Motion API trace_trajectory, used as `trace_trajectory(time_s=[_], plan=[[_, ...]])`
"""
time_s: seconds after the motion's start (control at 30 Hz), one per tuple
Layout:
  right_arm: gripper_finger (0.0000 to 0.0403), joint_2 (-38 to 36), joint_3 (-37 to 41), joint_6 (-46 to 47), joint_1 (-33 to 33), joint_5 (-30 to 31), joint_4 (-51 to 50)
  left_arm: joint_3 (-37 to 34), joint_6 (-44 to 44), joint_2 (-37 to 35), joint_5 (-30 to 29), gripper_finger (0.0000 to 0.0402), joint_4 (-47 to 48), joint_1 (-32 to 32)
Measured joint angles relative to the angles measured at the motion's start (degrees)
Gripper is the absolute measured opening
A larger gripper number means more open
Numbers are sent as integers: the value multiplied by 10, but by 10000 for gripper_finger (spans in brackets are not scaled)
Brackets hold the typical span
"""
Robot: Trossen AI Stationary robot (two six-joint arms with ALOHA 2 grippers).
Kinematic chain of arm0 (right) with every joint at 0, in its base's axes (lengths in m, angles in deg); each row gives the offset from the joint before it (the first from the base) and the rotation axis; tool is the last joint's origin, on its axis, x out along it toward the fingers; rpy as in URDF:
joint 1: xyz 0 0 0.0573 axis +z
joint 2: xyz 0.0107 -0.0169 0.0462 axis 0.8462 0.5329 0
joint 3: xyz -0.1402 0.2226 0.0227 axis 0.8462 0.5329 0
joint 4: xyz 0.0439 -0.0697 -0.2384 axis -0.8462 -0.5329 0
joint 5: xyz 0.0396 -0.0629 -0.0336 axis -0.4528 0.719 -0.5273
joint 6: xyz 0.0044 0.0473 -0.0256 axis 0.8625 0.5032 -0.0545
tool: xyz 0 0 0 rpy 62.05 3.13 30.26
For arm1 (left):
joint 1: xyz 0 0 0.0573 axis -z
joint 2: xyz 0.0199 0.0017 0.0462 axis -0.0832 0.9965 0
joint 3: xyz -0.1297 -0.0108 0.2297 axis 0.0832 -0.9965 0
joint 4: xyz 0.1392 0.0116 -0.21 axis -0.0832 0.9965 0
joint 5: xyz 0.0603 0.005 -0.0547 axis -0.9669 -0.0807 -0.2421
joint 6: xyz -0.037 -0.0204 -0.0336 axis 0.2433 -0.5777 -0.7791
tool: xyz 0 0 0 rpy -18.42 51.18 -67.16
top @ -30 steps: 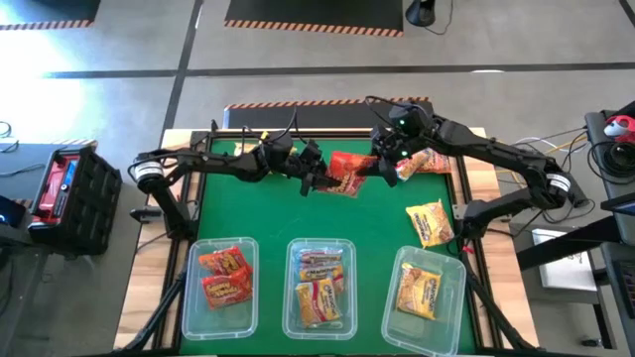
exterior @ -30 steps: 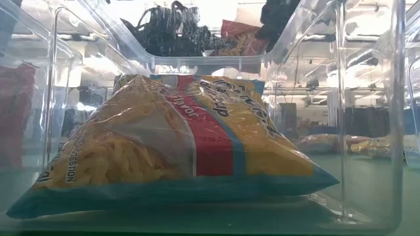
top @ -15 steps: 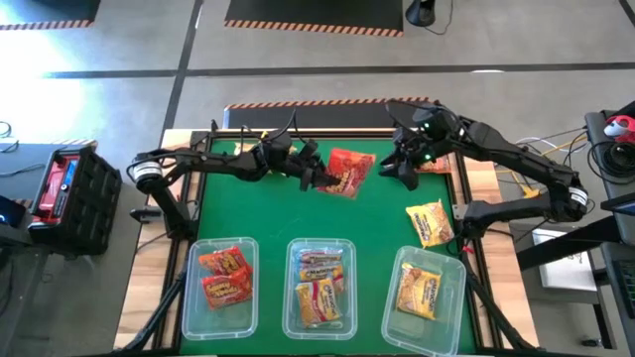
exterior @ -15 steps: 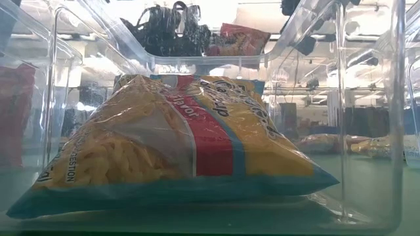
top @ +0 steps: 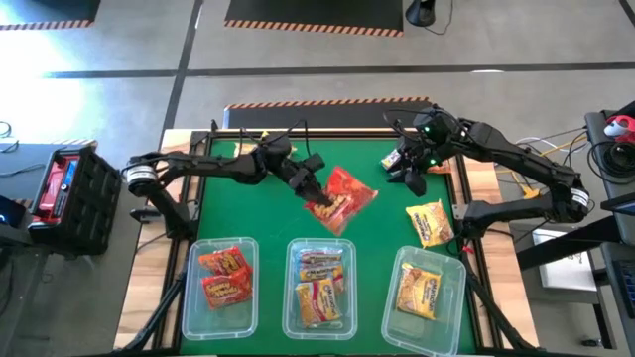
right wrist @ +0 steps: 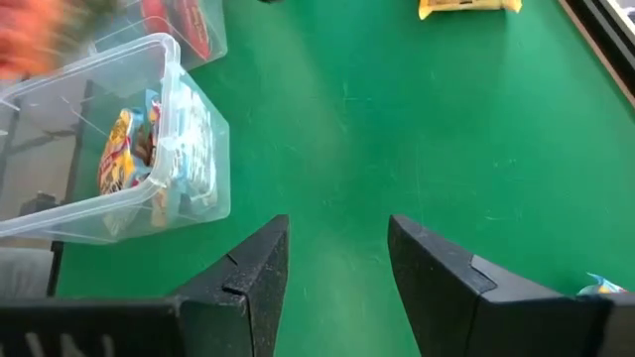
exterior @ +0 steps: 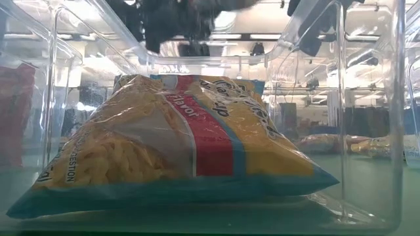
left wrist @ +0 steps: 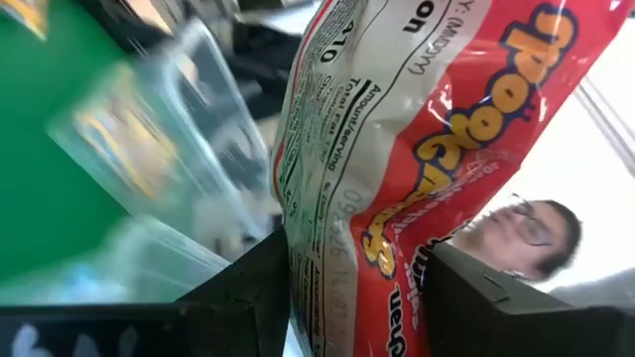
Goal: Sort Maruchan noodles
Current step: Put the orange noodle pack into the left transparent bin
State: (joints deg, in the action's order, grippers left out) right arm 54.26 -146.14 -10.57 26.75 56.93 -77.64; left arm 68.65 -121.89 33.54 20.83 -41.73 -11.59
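Red packet (top: 342, 194) in left pincer (top: 319, 194), mid-table

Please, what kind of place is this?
Probably a robotics lab or workshop: a green-topped table on a concrete floor with hazard-striped mats, and sorting tubs.

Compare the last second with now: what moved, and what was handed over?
The right gripper let go of the red packet and pulled back, open. The left gripper, gripping it, carried it toward the tubs. The yellow packet on the mat stayed put.
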Motion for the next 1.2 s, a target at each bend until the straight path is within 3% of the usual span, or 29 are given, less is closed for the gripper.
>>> trace_trajectory(time_s=[0.13,0.37,0.53,0.7,0.83,0.97,1.2], plan=[[162,4,0,0,0,0,0,-13,-32,-52,8,155,50,37],[161,13,0,16,0,0,0,-15,32,-200,-5,155,316,107],[160,17,0,51,0,0,0,-15,67,-321,-141,155,632,198],[158,18,0,72,0,0,4,-15,-33,-419,-331,155,853,332],[155,18,0,96,0,0,4,-16,-141,-458,-403,155,887,443],[155,18,0,122,0,0,4,-16,-190,-454,-417,155,897,525],[153,18,0,137,0,1,4,-19,-188,-397,-422,155,961,562]])
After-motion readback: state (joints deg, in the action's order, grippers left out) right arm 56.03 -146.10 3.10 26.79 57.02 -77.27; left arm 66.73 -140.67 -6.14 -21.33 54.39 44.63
